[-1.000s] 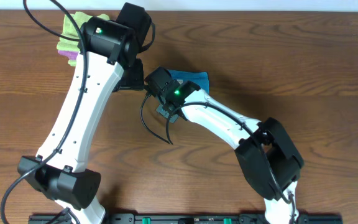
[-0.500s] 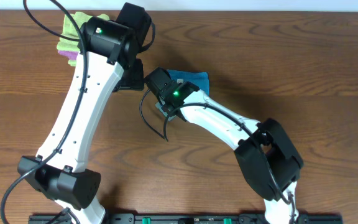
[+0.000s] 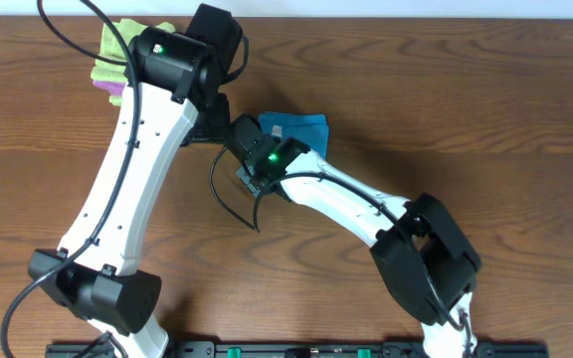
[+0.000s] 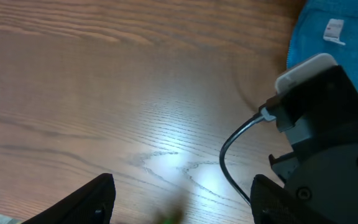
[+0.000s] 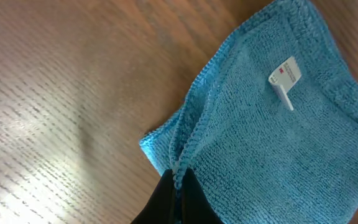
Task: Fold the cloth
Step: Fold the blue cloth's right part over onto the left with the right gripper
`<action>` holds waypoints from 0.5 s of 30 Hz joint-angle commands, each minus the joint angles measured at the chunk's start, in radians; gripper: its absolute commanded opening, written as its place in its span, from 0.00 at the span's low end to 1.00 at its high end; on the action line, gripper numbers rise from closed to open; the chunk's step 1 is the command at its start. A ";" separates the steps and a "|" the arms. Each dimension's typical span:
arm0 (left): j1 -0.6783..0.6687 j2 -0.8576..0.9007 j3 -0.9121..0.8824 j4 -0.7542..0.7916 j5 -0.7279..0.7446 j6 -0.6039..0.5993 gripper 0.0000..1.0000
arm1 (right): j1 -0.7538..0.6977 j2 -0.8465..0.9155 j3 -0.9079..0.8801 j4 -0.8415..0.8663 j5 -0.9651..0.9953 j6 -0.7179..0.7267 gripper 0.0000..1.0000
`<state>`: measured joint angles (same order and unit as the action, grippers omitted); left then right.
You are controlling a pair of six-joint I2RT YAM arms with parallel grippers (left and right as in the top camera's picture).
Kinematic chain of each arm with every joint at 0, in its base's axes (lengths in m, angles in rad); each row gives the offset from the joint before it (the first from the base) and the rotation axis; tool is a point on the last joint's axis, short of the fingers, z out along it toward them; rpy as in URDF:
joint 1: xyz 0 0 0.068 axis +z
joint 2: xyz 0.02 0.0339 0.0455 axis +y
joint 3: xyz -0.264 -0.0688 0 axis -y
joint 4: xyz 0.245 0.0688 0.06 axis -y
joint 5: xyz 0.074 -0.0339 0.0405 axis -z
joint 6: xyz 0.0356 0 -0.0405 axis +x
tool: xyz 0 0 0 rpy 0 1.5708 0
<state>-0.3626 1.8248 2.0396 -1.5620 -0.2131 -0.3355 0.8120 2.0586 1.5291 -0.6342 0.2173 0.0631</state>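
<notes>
Cloth (image 3: 304, 127) is laid near the table's (image 3: 485, 149) back edge, approx mid. Its left edge is pinched by the R gripper (image 5: 178, 186), rest lying twd the right. L gripper (image 4: 182, 196) is held apart, empty, just beside.

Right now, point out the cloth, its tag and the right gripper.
cloth (image 5: 278, 143), right wrist view, middle of its top layer.
tag (image 5: 284, 76), right wrist view, its white face.
right gripper (image 5: 178, 190), right wrist view, between shut fingertips at the cloth's edge.

Since a second ago, our right gripper (image 5: 178, 183), pinching the cloth (image 3: 301, 128) at its edge, has slid left toward the left arm (image 3: 137, 169), dragging the fabric leftward.
</notes>
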 commanded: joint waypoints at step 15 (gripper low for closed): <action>0.005 -0.021 0.000 0.000 -0.007 0.015 0.70 | 0.005 0.000 0.015 0.012 0.064 -0.011 0.99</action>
<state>-0.3626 1.8248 2.0396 -1.5620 -0.2131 -0.3351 0.8120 2.0586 1.5291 -0.6262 0.2493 0.0563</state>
